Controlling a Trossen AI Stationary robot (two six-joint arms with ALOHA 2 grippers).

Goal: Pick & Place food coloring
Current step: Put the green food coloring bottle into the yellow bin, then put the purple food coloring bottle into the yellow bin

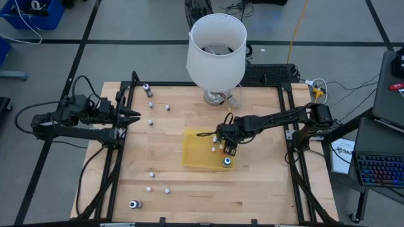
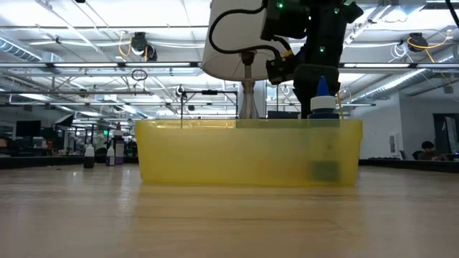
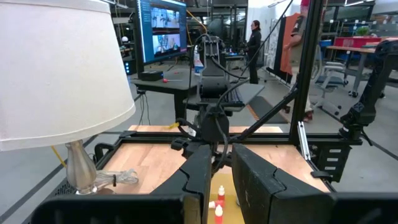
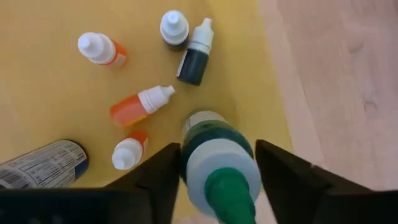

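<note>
1. Yellow plastic tray (image 1: pixel 192 154) sits on my wooden table (image 1: pixel 252 189), near its middle, in front of the big white lampshade (image 1: pixel 216 44) at the far edge.
2. My right gripper (image 1: pixel 228 149) hangs over the tray's right end, and from its wrist camera I see the two dark fingers (image 4: pixel 155 177) spread apart on either side of a green bottle (image 4: pixel 217 158) with a whitish collar and green tip.
3. I see gaps between the fingers and that bottle, so the claw is apart and not clamped on it.
4. From table height, a different, blue-tipped bottle (image 2: pixel 323 104) stands upright inside the tray's right end, its cap showing above the rim, with the gripper directly above it.
5. Other small bottles lie on the tray floor beyond it: an orange bottle (image 4: pixel 140 104) on its side, a dark bottle (image 4: pixel 196 59) with a white tip, and a larger labelled bottle (image 4: pixel 43 163) toward one corner.
6. More tiny bottles are scattered on the bare wood to the tray's left, one of them near the table's front edge (image 1: pixel 134 203).
7. My left gripper (image 1: pixel 134 115) waits at the table's left edge, well apart from the tray; its fingers (image 3: pixel 199 177) show only a narrow gap between them.
</note>
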